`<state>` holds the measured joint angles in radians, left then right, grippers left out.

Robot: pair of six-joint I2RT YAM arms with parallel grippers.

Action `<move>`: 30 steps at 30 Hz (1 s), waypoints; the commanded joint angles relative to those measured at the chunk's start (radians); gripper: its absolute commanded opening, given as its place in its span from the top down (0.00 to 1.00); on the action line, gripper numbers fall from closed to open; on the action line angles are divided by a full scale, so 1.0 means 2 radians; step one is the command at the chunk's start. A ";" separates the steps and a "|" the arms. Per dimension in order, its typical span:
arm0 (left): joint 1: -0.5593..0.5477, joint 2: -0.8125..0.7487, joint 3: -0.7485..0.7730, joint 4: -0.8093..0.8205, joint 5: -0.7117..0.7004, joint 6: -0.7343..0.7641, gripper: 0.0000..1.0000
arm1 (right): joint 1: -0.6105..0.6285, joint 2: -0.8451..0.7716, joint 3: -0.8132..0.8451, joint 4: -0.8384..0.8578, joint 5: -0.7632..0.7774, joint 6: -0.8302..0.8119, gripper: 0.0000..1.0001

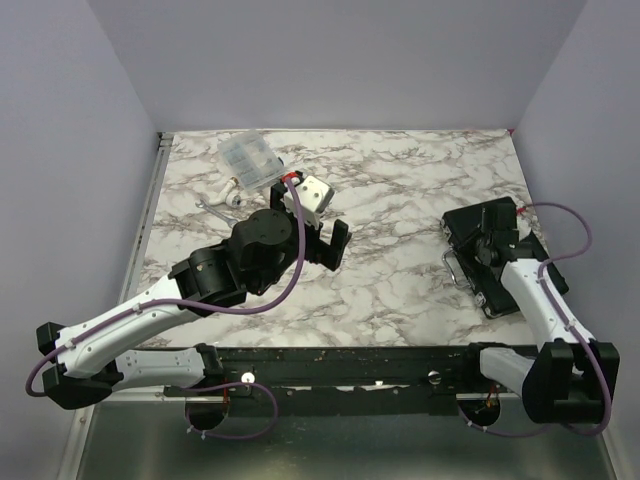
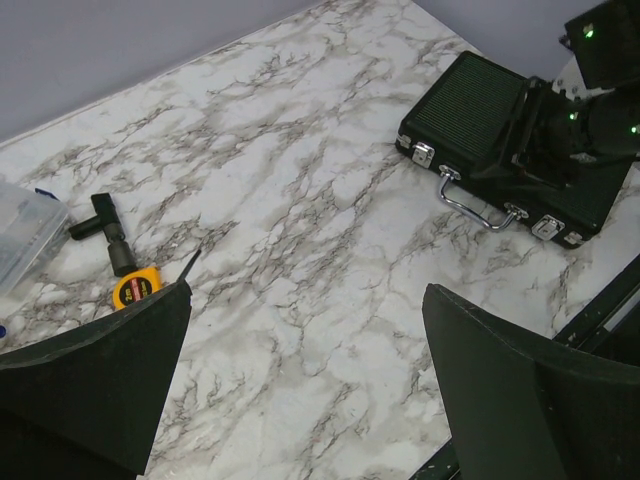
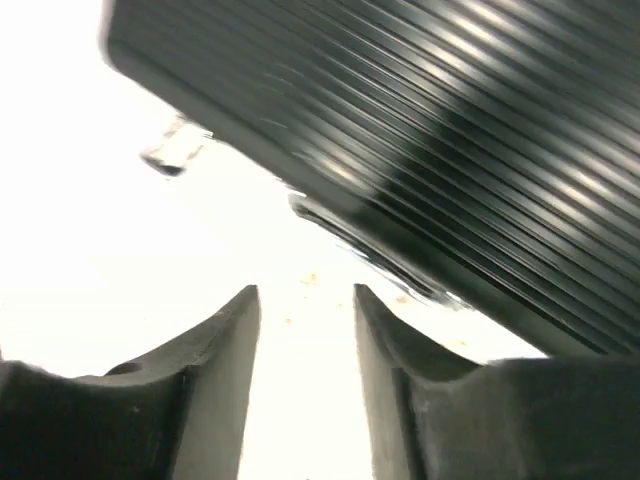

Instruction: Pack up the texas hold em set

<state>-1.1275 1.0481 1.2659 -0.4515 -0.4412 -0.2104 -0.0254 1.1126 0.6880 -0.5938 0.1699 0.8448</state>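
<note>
Hovering left gripper (image 2: 308,295), right gripper (image 3: 305,300) down at the briefcase (image 2: 470,105)
Left one hangs wide apart midway across the desk (image 1: 400,200), arm stretched forward. Right one sits low just beside the closed case, fingers slightly apart, nothing between them. Case lies near the desk's right edge, handle facing the marble stretch between both arms.

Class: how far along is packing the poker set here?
Done: the briefcase lies shut, with nothing of the set seen outside it. In hand: the right end effector, fingers apart, is over the case. Remaining: the latches, unclear whether fastened. The left end effector hovers open, empty.
</note>
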 commanded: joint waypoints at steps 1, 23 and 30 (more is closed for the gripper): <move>0.003 -0.008 0.013 0.003 0.009 -0.002 0.01 | 0.004 0.014 0.052 0.119 -0.056 -0.086 0.46; 0.003 0.000 0.011 0.006 0.012 -0.001 0.01 | 0.006 0.209 0.076 0.208 -0.059 -0.124 0.87; 0.004 0.005 0.010 0.005 0.006 0.002 0.01 | 0.008 0.220 0.010 0.269 -0.053 -0.097 0.88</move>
<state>-1.1248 1.0508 1.2659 -0.4515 -0.4339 -0.2096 -0.0154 1.5055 0.7959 -0.1211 0.0128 0.6411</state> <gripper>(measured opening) 0.984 0.118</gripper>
